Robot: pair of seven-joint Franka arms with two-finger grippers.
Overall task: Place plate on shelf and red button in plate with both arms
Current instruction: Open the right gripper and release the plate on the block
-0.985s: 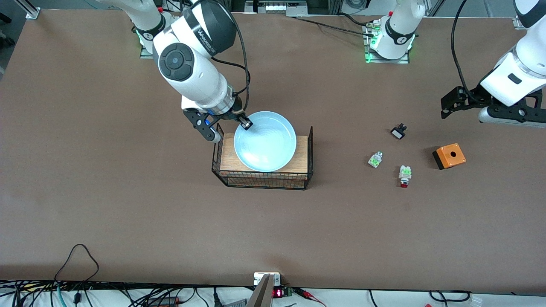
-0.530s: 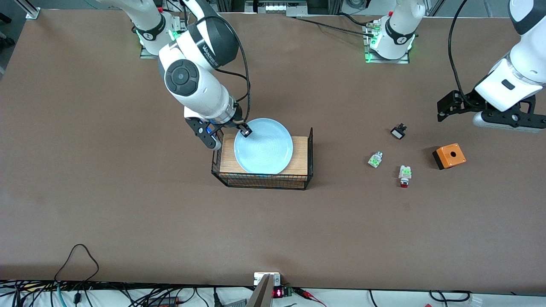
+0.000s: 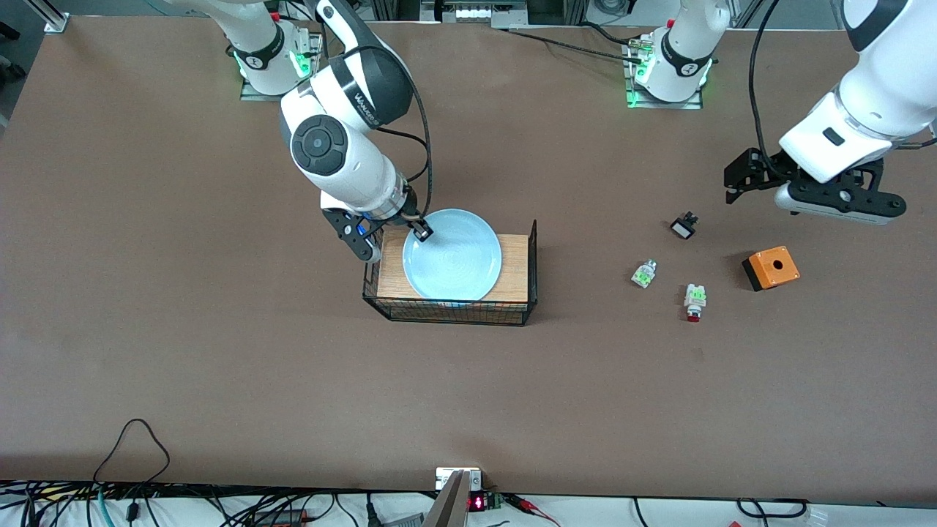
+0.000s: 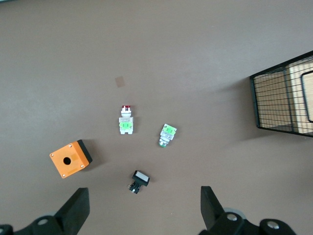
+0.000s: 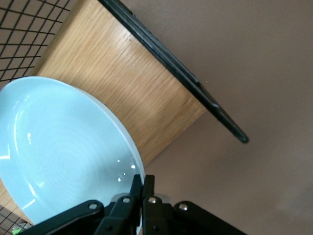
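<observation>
While gripped, plate point(image 3: 452, 255) rim in right gripper point(image 3: 419, 230)

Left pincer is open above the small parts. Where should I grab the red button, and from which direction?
Come straight down on the red button. It lies flat, clear of its neighbours, so close the left pincer across the white-and-green body's narrow sides, not the round red cap.

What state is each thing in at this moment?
Plate: over the wooden top of the wire rack, rim pinched by the right gripper.
Red button: lying on the table, untouched.
White-and-green piece: lying on the table.
Black switch: lying on the table.
Orange box: on the table, hole up.
Left gripper: open, above the small parts.
</observation>
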